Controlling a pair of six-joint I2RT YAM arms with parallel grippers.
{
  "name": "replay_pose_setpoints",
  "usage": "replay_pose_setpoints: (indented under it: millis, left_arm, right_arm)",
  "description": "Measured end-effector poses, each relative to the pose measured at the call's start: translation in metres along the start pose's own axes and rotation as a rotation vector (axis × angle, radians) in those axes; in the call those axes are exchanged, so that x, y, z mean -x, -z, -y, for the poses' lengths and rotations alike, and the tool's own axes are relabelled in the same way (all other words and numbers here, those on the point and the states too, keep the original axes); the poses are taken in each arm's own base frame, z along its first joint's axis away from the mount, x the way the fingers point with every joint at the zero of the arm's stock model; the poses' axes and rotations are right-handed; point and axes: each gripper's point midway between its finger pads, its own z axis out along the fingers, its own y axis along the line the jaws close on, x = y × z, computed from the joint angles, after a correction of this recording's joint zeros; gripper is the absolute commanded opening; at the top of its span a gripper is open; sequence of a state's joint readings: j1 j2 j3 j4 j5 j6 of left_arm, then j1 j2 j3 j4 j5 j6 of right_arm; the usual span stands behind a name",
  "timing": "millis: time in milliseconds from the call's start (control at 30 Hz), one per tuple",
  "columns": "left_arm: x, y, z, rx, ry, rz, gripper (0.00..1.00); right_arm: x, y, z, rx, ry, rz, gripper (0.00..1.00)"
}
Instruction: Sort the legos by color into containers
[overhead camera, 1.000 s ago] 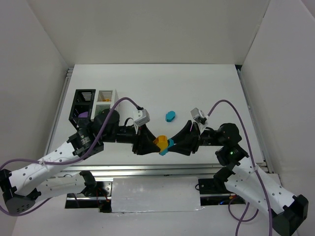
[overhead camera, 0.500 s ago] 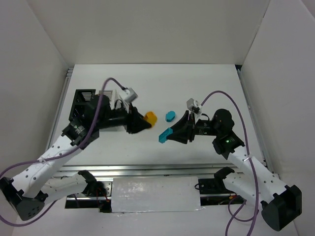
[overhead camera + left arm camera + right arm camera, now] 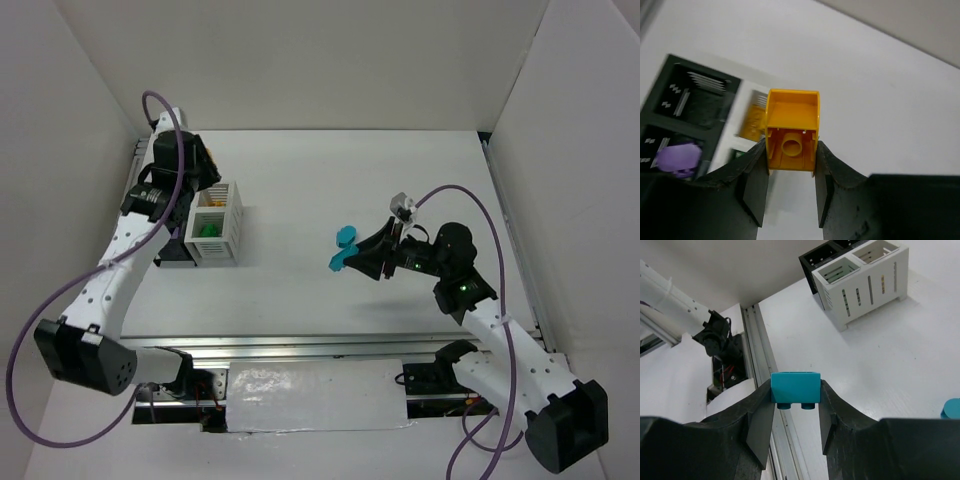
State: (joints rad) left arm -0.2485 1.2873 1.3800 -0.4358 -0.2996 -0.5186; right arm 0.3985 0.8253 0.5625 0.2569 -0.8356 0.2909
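Observation:
My left gripper (image 3: 790, 148) is shut on a yellow-orange lego (image 3: 792, 129) and holds it above the containers. Below it, the black container (image 3: 695, 100) holds a purple lego (image 3: 677, 157), and the white container (image 3: 222, 222) holds a yellow lego (image 3: 752, 123) and a green lego (image 3: 207, 229). My right gripper (image 3: 795, 391) is shut on a teal lego (image 3: 795, 389) and holds it above mid-table, seen in the top view (image 3: 338, 262). A second, rounded teal lego (image 3: 346, 236) lies on the table just beyond it.
The left arm (image 3: 130, 240) reaches along the table's left side and covers most of the black container in the top view. White walls stand on three sides. A metal rail (image 3: 300, 345) runs along the near edge.
The two grippers pulled the joined yellow and teal legos apart. My left gripper carried the yellow one back left to above the containers. My right gripper moved down slightly with the teal one.

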Motion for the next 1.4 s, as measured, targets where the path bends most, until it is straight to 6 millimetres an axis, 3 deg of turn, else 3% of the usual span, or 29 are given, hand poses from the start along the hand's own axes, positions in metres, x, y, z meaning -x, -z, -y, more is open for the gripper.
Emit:
replay_pose_setpoints:
  millis: [167,300,333,767,933,1033,1300,1333,1400]
  left_arm:
    - [-0.023,-0.054,-0.077,0.314,0.092,-0.044,0.00]
    - [-0.045,-0.079,-0.097,0.390,0.112,-0.098,0.01]
    - [-0.049,-0.083,-0.100,0.396,0.116,-0.107,0.05]
    - [-0.066,-0.103,-0.089,0.312,0.144,-0.149,0.30]
    - [-0.075,-0.104,-0.088,0.298,0.144,-0.174,0.59]
    - [-0.081,-0.104,-0.088,0.292,0.145,-0.185,0.68]
    - [-0.084,-0.105,-0.085,0.278,0.146,-0.194,0.79]
    - [-0.085,-0.104,-0.084,0.277,0.145,-0.195,0.86]
    - [-0.082,-0.100,-0.081,0.267,0.147,-0.190,0.85]
  right_arm:
    - [0.006,0.006,-0.005,-0.011,0.026,0.033,0.00]
    - [0.011,0.007,-0.009,-0.004,0.038,0.048,0.00]
    - [0.011,0.007,-0.009,-0.004,0.037,0.049,0.00]
    - [0.003,0.003,-0.003,-0.008,-0.008,0.025,0.00]
    - [0.003,0.002,-0.002,-0.008,-0.013,0.023,0.00]
    - [0.002,0.002,-0.001,-0.009,-0.016,0.020,0.00]
    - [0.001,0.001,-0.002,-0.003,-0.020,0.016,0.00]
    - [0.001,0.001,-0.002,-0.006,-0.023,0.017,0.00]
    - [0.001,0.001,0.001,-0.017,-0.038,0.017,0.00]
